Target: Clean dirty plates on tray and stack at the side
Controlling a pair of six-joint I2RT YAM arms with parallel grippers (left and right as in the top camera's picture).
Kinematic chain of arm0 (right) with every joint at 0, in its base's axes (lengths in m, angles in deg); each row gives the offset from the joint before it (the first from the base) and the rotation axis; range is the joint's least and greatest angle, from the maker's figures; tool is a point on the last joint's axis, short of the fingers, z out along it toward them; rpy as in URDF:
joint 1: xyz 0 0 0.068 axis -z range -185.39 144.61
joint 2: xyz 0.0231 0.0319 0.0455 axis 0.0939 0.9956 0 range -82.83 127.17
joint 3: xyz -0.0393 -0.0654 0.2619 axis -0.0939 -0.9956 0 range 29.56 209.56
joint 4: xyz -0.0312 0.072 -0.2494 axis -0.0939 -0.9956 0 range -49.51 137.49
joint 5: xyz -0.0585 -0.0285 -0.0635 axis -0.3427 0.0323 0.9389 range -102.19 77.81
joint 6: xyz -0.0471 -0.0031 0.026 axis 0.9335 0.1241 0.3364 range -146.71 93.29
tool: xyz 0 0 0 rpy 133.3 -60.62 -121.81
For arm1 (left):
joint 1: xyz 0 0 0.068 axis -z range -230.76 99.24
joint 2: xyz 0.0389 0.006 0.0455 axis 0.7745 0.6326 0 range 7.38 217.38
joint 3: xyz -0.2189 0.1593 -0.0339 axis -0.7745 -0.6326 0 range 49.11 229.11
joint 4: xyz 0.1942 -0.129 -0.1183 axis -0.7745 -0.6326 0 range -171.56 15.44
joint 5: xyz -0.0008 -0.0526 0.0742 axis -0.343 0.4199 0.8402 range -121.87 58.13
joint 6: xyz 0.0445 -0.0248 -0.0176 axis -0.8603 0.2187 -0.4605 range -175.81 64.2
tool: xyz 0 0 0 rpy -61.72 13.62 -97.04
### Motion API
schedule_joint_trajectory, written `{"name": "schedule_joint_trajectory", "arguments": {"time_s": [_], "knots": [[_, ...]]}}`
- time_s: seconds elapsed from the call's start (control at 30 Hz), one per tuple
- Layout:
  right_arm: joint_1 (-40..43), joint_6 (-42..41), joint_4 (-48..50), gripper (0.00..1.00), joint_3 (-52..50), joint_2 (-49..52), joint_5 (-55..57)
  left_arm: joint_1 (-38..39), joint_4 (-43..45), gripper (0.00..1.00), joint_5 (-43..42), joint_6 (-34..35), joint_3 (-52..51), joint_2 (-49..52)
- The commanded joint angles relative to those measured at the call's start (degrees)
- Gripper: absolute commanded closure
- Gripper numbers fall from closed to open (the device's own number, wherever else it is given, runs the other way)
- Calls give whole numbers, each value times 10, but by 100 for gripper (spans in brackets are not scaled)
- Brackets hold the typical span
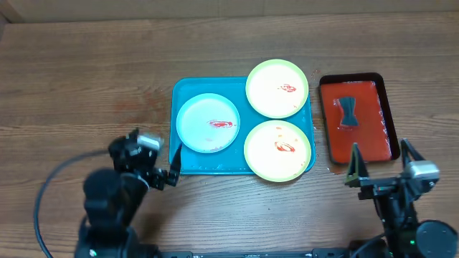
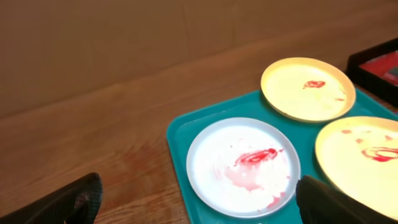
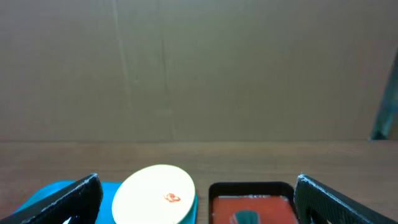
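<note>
With the left gripper (image 1: 156, 159) and right gripper (image 1: 381, 161) both wide open and empty, a shallow pinch on the 3 plates (image 1: 208, 123) could slip on sauce, skidding them across the tray (image 1: 188, 89).

I see a wooden table (image 1: 72, 64), grain running left to right, filling the overhead view. Two items lie directly on it. The turquoise tray (image 1: 231, 86) sits at centre frame, long sides horizontal. The red tray (image 1: 373, 136), smaller and dark-rimmed, sits just right of it, not touching, long sides near vertical. A faint reddish stain (image 1: 140, 104) marks the wood left of the turquoise tray. A black cable (image 1: 49, 188) loops at lower left; I cannot tell whether it touches the table.
</note>
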Motion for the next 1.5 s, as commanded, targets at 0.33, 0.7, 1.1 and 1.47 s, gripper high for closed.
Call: {"name": "schedule_joint_trajectory", "arguments": {"time_s": [0.33,0.7,1.1,1.47], "knots": [[-1,4,-265,0,377,359,31,-2,-331,0,-68,36,459,341],[35,4,-502,0,657,759,29,-3,-308,0,-66,54,487,466],[48,2,-441,5,661,958,15,-3,-275,0,-78,94,487,566],[72,7,-384,25,659,1048,63,-2,-286,26,19,175,487,682]]}}
